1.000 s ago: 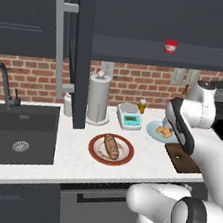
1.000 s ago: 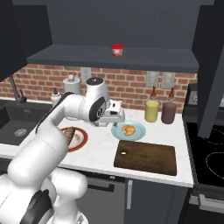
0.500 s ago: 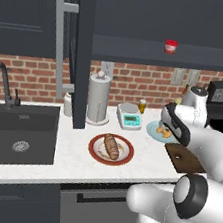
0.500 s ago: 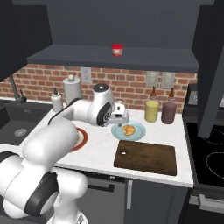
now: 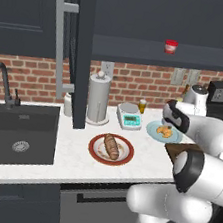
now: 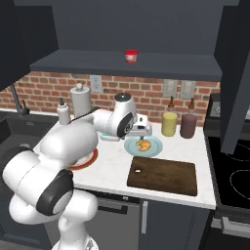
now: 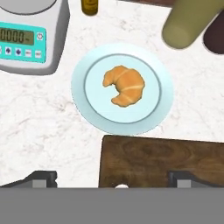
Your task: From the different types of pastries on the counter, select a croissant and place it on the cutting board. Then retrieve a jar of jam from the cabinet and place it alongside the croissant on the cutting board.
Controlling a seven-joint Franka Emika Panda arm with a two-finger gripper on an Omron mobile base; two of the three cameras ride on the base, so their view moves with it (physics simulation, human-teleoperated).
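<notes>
Where the white marble-look counter (image 6: 114, 176) runs under a red brick wall, a dark sink (image 5: 13, 137) sits at its left end and a black stovetop (image 6: 234, 180) at its right. The dark cabinet (image 5: 79, 53) hangs open, its silver bar handle on the door, and the jar of jam (image 6: 130, 55) stands on the shelf above. On the worktop are a paper-towel roll (image 5: 97, 99), a teal-faced kitchen scale (image 7: 28, 37), a yellow bottle (image 6: 169, 123) and a maroon bottle (image 6: 188, 125), and the brown loaf (image 5: 112, 146) on a red-rimmed plate (image 5: 97, 152).

The croissant (image 7: 124, 85) lies on the pale blue plate (image 7: 92, 109), just in front of the near edge of which the cutting board (image 6: 163, 176) begins. The gripper (image 7: 113, 177) hovers above them, apart from the pastry, looking down on it; its fingers (image 7: 41, 177) stand wide, with nothing between them.

Compared with half a second ago, the wrist has swung further over the blue plate, and the arm's elbow sits higher.
</notes>
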